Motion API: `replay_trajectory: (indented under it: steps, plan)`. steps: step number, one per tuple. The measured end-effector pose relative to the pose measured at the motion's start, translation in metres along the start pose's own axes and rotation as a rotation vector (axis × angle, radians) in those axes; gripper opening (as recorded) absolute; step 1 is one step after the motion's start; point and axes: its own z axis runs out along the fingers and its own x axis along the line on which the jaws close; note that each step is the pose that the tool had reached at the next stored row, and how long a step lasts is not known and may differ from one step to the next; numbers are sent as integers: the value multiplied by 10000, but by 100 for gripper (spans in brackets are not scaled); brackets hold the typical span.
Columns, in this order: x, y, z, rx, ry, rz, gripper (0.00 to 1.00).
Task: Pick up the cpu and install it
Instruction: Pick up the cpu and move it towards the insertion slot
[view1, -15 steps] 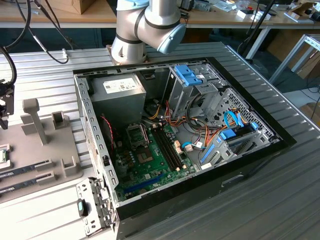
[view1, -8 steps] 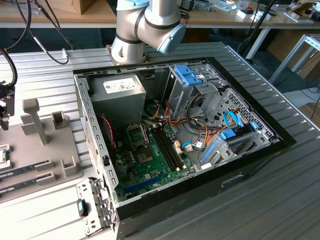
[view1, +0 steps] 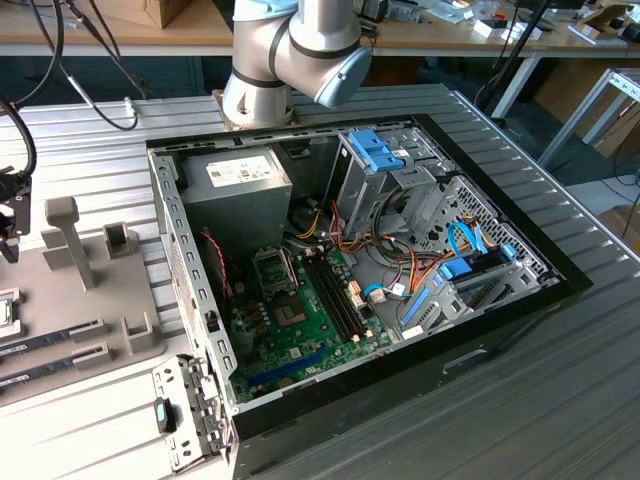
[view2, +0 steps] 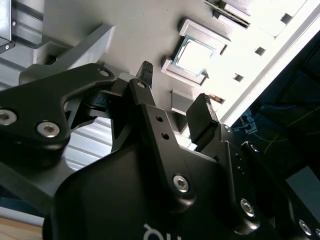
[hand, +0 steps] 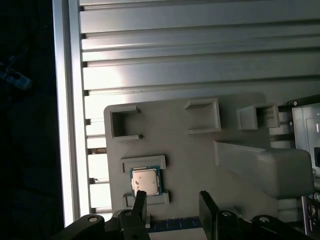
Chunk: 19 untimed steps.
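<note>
**Pick-up in hand: jaws wide and empty above the cpu**

The gripper (hand: 172, 200) is hovering over the grey fixture (hand: 200, 150), with the jaws standing wide apart and holding nothing. The cpu (hand: 145, 181) is lying flat in a shallow recess of that fixture, silvery top up, not yet lifted. One fingertip (hand: 140, 196) is overhanging the chip's edge and the other is sitting over bare fixture, so the chip is not lying between them.

In the exterior view the fixture is resting on the ribbed worktop (view1: 90, 130), at about nine o'clock from the open computer case (view1: 420, 375).

By my reading, the grasp is calling for a sideways shift to centre the jaws, then a level descent onto opposite edges.
</note>
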Motion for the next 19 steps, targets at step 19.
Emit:
replay_trajectory:
  steps: [19]
  plan:
    - [25, 4, 119, 0, 0, -1, 54]
